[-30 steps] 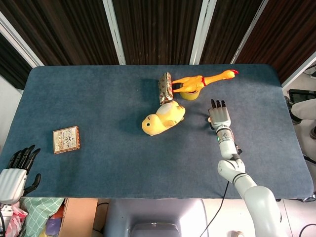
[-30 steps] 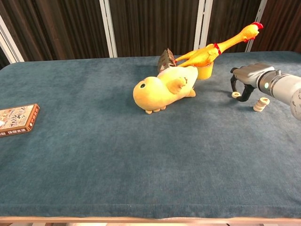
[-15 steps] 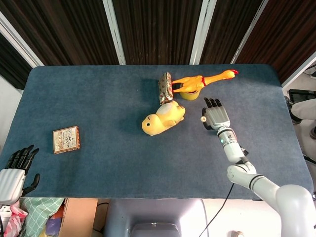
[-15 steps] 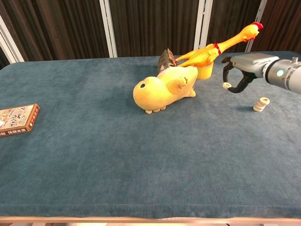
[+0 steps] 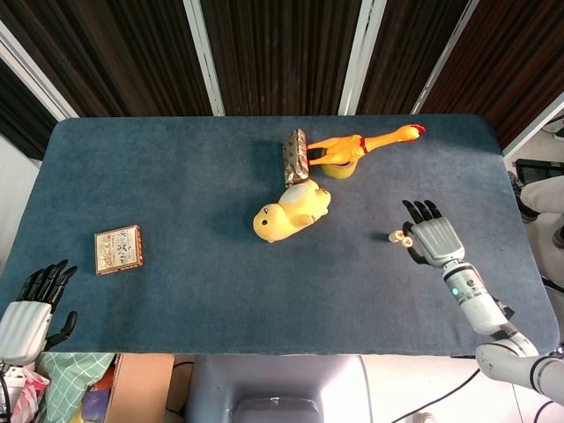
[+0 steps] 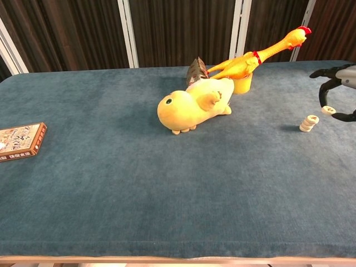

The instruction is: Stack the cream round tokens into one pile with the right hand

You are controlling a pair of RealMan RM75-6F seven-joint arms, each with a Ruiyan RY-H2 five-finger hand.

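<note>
A cream round token (image 6: 328,109) is pinched in the right hand (image 6: 337,92), raised just right of the short token pile (image 6: 307,123) on the blue bench (image 6: 167,189). The chest view cuts the hand off at the frame edge; the head view shows it whole but the tokens barely. The left hand (image 5: 31,308) hangs off the bench's near-left corner, fingers apart, holding nothing.

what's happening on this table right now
The right robot hand is pinching a cream round token in the air, just to the right of a small pile of cream tokens on the blue table. The token is not on the pile yet. The left robot hand hangs off the table's near left corner, holding nothing. A yellow plush toy, a rubber chicken and a small card box lie untouched.
</note>
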